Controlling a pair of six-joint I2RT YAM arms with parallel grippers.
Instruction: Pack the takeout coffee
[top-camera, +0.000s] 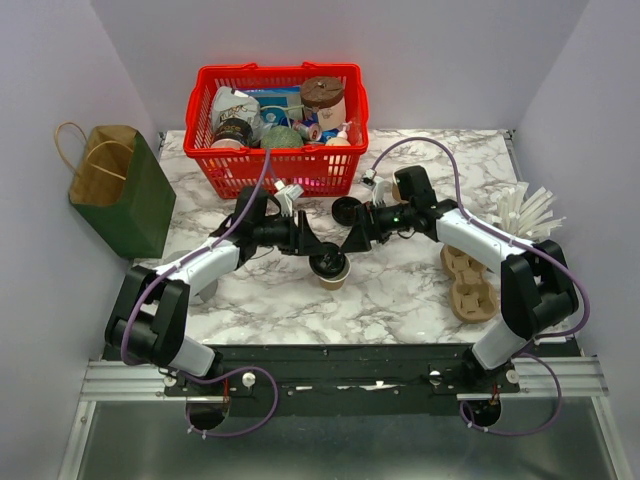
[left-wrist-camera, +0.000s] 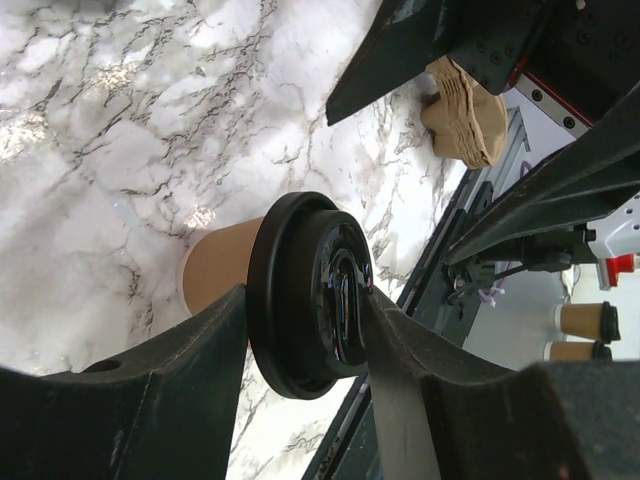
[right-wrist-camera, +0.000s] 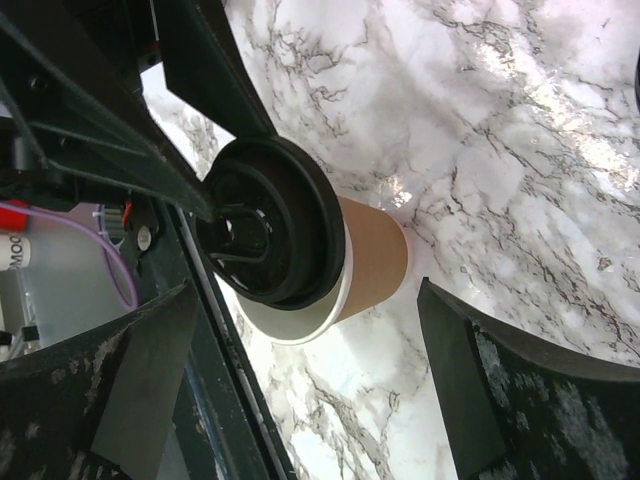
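Note:
The takeout coffee cup (top-camera: 331, 275) is tan kraft paper with a white rim and stands mid-table. It also shows in the left wrist view (left-wrist-camera: 215, 265) and the right wrist view (right-wrist-camera: 375, 255). A black lid (top-camera: 328, 263) rests askew on its rim, so part of the white rim shows below it in the right wrist view (right-wrist-camera: 270, 225). My left gripper (left-wrist-camera: 305, 310) is half open around the lid (left-wrist-camera: 300, 260), one finger on each side, and shows in the top view (top-camera: 320, 252). My right gripper (right-wrist-camera: 310, 390) is open wide, just right of the cup (top-camera: 352, 240), and touches nothing.
A red basket (top-camera: 275, 170) full of goods stands at the back. A green paper bag (top-camera: 125, 195) is at the far left. The brown pulp carrier (top-camera: 470, 285) lies at the right, with white utensils (top-camera: 525, 215) behind it. A second black lid (top-camera: 345, 208) lies near the basket.

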